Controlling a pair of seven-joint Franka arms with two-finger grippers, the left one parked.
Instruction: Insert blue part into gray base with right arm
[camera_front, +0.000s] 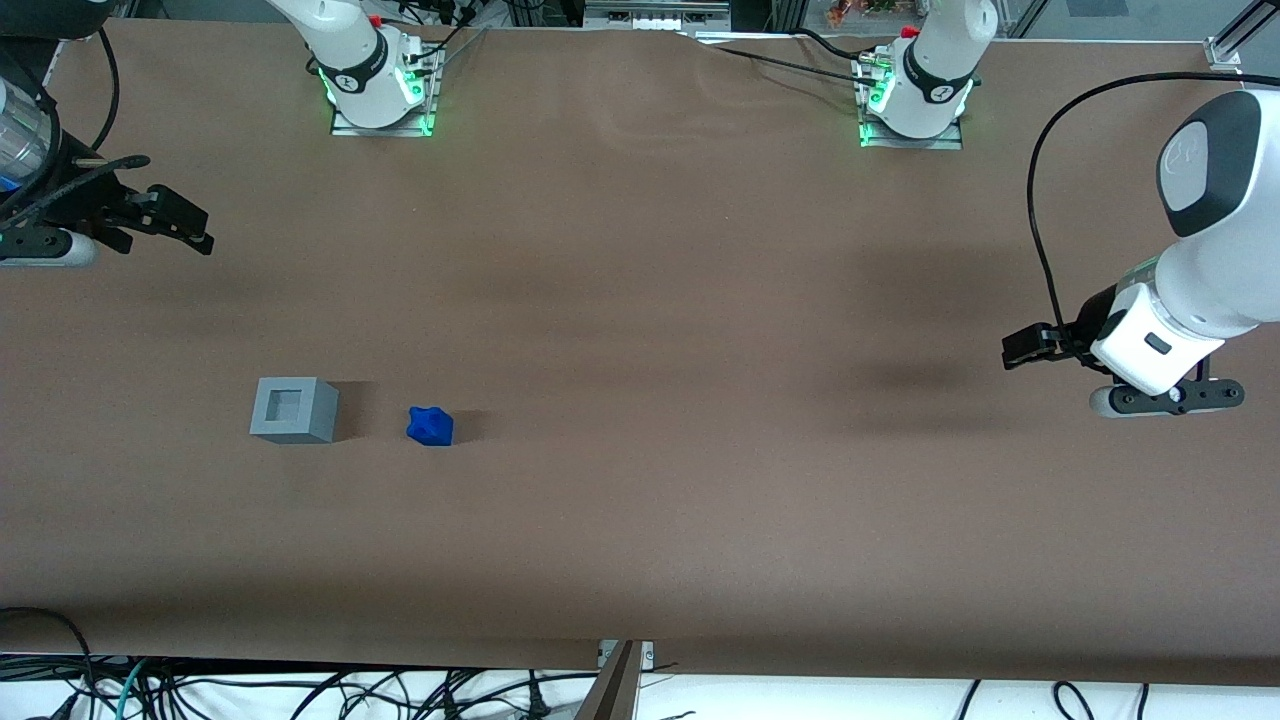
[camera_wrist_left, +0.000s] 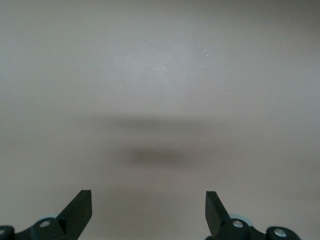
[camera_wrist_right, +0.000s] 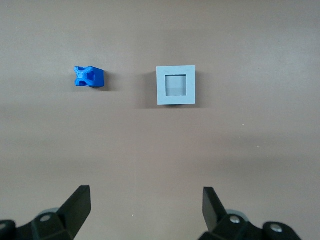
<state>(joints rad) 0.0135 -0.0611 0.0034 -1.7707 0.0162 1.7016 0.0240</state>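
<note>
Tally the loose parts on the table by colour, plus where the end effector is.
Blue: 1, the blue part
Gray: 1, the gray base, socket empty, beside the blue part and apart from it
Total: 2
The right arm's end effector hangs open above the table, clear of both parts and nearer the front camera than they are.

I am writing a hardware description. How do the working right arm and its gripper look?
The right arm shows a clear segment, black cables and a white link. Its black two-finger gripper, open, hangs above the brown table, nearer the front camera than the light-gray cube base.
</note>
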